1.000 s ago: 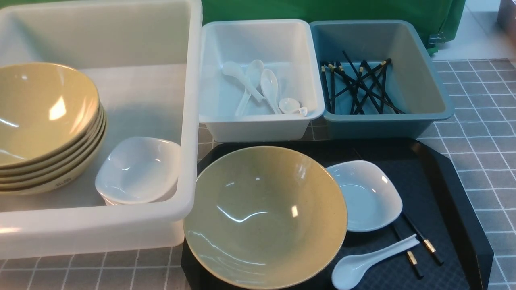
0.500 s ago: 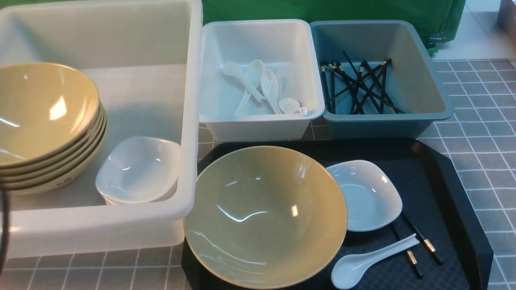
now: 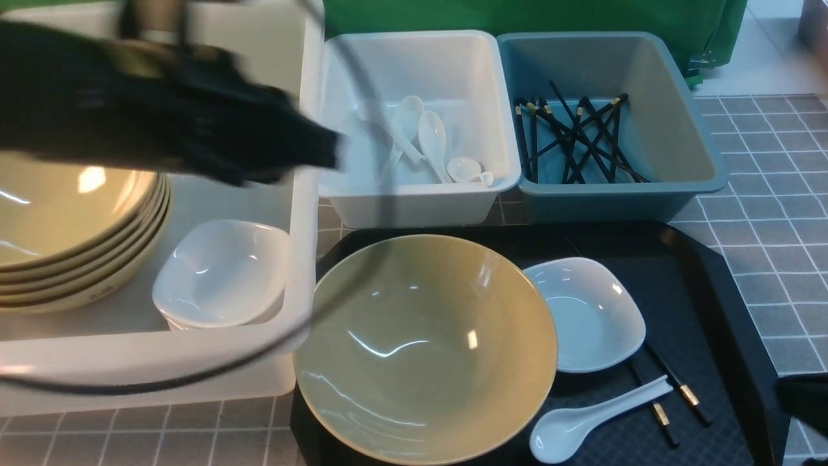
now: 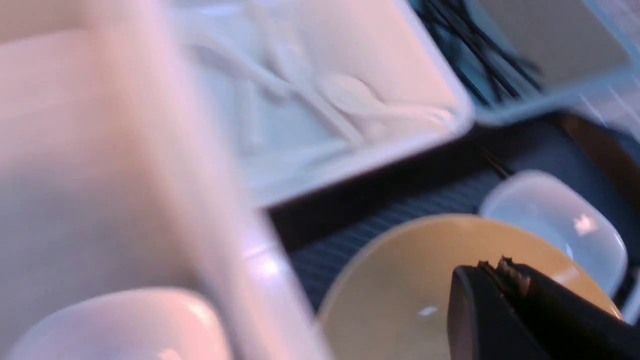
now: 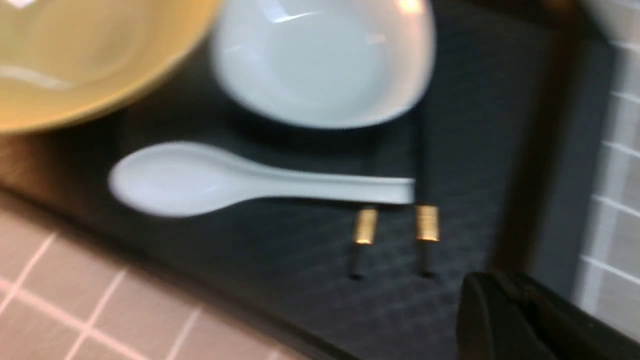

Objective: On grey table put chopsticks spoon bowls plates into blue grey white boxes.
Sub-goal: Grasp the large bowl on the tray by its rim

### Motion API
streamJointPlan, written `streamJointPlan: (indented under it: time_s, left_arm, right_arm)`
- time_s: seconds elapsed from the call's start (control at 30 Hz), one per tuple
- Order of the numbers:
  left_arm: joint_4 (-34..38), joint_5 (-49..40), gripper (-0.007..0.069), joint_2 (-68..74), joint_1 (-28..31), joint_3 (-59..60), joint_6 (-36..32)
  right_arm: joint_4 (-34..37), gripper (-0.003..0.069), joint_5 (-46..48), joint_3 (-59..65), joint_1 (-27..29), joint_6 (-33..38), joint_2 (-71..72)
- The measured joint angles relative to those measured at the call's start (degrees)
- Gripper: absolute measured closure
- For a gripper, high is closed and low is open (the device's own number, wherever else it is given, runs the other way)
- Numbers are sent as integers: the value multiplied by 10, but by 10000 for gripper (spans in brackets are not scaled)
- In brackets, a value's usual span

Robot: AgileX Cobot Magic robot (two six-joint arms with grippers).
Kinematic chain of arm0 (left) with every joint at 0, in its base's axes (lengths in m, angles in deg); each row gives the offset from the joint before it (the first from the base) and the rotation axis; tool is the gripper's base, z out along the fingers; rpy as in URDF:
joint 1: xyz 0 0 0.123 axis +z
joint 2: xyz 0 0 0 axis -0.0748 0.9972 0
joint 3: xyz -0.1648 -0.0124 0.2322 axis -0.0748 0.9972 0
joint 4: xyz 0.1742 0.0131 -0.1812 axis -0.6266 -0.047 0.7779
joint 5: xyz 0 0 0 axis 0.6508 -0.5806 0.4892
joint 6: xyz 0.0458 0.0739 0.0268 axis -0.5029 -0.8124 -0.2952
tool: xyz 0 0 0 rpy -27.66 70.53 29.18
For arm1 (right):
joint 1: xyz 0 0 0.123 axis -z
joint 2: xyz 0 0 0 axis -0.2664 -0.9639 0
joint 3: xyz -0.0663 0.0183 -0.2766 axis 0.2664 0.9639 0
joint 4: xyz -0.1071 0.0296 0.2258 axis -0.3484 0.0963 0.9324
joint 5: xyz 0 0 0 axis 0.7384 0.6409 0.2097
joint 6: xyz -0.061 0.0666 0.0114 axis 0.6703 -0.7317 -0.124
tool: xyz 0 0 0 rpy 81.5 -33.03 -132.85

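A large yellow bowl (image 3: 424, 346), a small white plate (image 3: 592, 314), a white spoon (image 3: 595, 414) and black gold-banded chopsticks (image 3: 676, 385) lie on a black tray (image 3: 686, 304). My left gripper (image 3: 330, 149), blurred, hangs over the big white box's rim (image 3: 304, 194), shut and empty. In the left wrist view it (image 4: 492, 267) sits above the bowl (image 4: 390, 290). My right gripper (image 5: 495, 285) is shut and empty, near the chopsticks' ends (image 5: 425, 225) and the spoon (image 5: 225, 182). The front view shows only a dark edge of it (image 3: 802, 395).
The big white box holds stacked yellow bowls (image 3: 77, 220) and white plates (image 3: 220, 272). Behind the tray, a white box (image 3: 420, 200) holds spoons and a blue-grey box (image 3: 621, 194) holds chopsticks. A black cable (image 3: 194, 375) loops across the big box's front.
My left arm has swung in from the left, over the big white box towards the middle. A dark edge of my right arm has appeared at the lower right.
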Motion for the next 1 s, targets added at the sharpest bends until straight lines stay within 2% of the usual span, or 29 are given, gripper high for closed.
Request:
streamJointPlan:
  time_s: [0.13,0.3,0.53,0.67,0.83,1.0]
  left_arm:
    - [-29,-100,631,144,-84,-115,-21]
    - [-76,-157,631,271,-122,-184,-4]
    - [-69,-164,631,357,-151,-199,1]
    - [-15,-158,631,388,-168,-201,0]
    - [107,-135,631,399,-181,-206,-58]
    - [128,-169,623,399,-180,-253,-70]
  right_arm:
    - [13,623,-19,0,-29,12,-37]
    - [16,623,-21,0,-32,13,-41]
    - [16,623,-21,0,-32,13,-41]
    - [16,623,-22,0,-32,13,-41]
    - [17,623,-29,0,-32,13,-41]
    - [17,623,-30,0,-32,13,-41]
